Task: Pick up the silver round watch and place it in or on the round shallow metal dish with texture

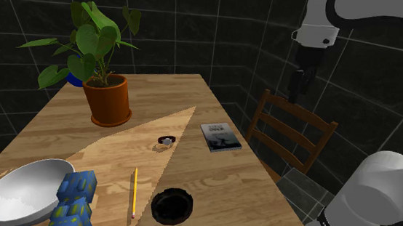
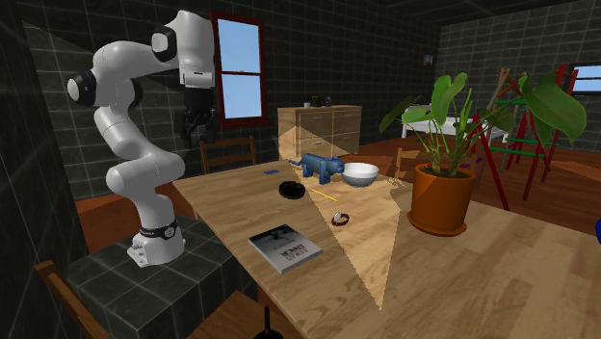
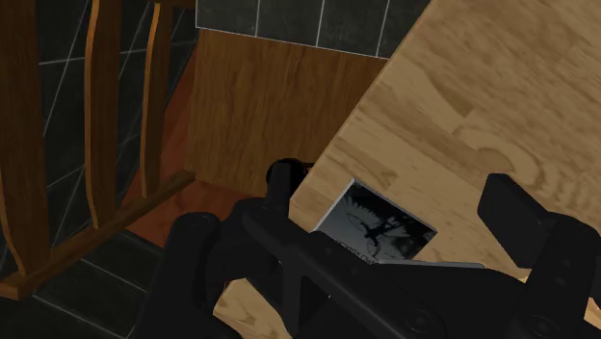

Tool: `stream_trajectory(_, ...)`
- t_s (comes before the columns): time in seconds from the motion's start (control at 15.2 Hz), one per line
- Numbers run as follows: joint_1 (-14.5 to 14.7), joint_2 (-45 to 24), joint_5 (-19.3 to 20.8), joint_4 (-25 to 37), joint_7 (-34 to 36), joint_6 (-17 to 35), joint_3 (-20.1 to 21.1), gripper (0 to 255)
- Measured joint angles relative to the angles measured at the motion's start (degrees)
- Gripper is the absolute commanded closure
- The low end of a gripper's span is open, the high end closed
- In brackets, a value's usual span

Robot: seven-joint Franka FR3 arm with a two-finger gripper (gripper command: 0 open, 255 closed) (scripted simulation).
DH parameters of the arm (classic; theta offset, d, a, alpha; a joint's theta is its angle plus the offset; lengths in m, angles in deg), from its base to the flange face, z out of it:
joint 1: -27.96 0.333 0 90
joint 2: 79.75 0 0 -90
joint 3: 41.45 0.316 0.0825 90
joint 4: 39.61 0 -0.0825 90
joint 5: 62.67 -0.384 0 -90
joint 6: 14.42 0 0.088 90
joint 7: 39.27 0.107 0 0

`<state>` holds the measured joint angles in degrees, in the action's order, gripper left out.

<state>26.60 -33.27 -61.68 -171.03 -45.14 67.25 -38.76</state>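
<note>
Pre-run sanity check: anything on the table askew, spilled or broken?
Nothing stands out. The watch, dark dish, pencil and book rest on the table, the potted plant stands upright, nothing spilled or damaged.

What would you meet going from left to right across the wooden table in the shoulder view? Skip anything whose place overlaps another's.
large white round bowl → thin yellow pencil → small silver round watch → dark-covered book
</note>
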Motion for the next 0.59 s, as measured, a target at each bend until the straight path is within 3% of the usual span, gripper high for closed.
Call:
stream_trajectory(0.2, 0.6, -1.7, -0.2, -0.2, -0.5, 2.2, 0.4, 0)
stream_trajectory(0.59, 3.0, -10.1, -0.9, -0.7, -3.1, 12.3, 2.0, 0)
